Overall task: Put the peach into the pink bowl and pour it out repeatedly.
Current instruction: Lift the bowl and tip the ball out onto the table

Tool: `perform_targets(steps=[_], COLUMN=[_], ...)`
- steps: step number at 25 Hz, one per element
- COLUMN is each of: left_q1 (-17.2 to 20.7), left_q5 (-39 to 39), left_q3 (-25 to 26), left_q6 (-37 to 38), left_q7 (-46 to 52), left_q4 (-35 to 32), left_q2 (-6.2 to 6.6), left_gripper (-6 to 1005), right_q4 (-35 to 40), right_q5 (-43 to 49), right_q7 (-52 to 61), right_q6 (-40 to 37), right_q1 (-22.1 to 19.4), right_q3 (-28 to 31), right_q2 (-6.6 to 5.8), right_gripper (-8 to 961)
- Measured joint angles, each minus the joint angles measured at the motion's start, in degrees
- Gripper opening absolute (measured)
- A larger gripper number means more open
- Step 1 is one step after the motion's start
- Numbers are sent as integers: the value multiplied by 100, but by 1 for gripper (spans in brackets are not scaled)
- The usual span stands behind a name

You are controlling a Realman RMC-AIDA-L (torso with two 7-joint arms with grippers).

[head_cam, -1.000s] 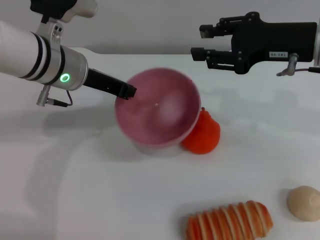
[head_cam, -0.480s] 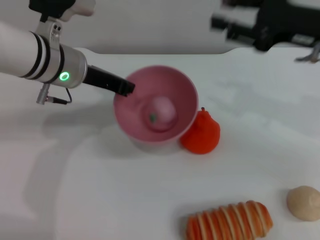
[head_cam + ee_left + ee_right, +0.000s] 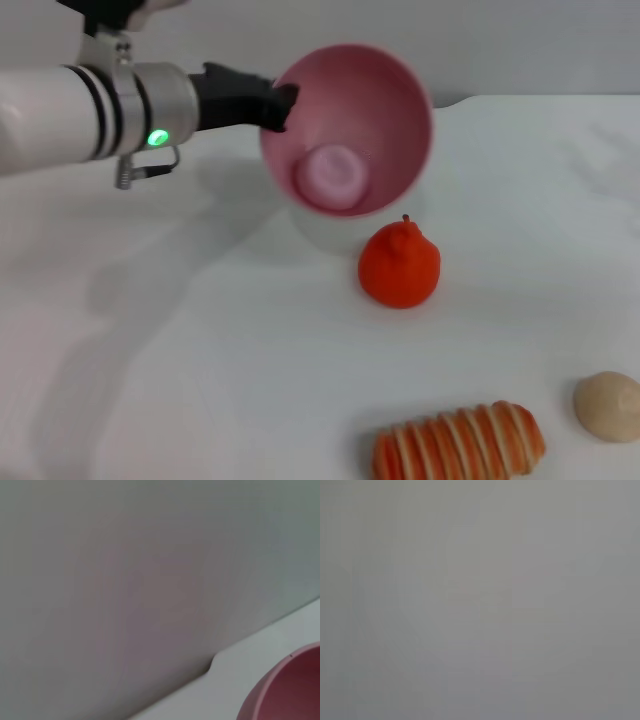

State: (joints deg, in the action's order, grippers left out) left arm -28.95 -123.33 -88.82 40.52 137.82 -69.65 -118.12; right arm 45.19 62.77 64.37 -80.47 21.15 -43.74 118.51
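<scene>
Above the table (image 3: 200, 380), the bowl (image 3: 385, 100) is clamped by the left gripper (image 3: 280, 100); tipped more, the peach (image 3: 333, 177) could be dropped onto the red fruit (image 3: 400, 265).

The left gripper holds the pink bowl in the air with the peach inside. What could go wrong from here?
1. The left gripper grips the bowl only at its rim; the raised, tilted bowl might slip or swing.
2. The peach lies low in the bowl; when poured it may roll far across the table.
3. The orange fruit lies just below the bowl, so the falling peach could hit it.
</scene>
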Motion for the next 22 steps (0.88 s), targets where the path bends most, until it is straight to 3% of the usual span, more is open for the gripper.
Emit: perform_targets(steps=[5,8,10,17,22], left_q1=[484,540,726,1107,1232], left_q5=[394,384,361,332,149], left_q3=[-1391,-1612,-2516,-3767,-4147], left_q6=[-1768,-2105,-3332,-5367,-6275], left_q7=[-571,-633,-791,-1523,-1729], left_q4=[-327,-337,-291,-246,-112], left_q2=[1,0,2,2,17], left_gripper=[45,45,45,45,45], right_q4=[-455,-562,-695,-1131,-1591], right_q5=[-72,-77,-79,-124,-429], right_q7=[-255,-256,-256,-327,-326], right_q6=[0,9,13,-96,-437], right_q1=[-26,-63,-66,-260,-501], right_q3=[582,930,1209,1901,1956], right_q2=[-2,-4,-4,22,23], right_gripper=[510,510,510,510,510])
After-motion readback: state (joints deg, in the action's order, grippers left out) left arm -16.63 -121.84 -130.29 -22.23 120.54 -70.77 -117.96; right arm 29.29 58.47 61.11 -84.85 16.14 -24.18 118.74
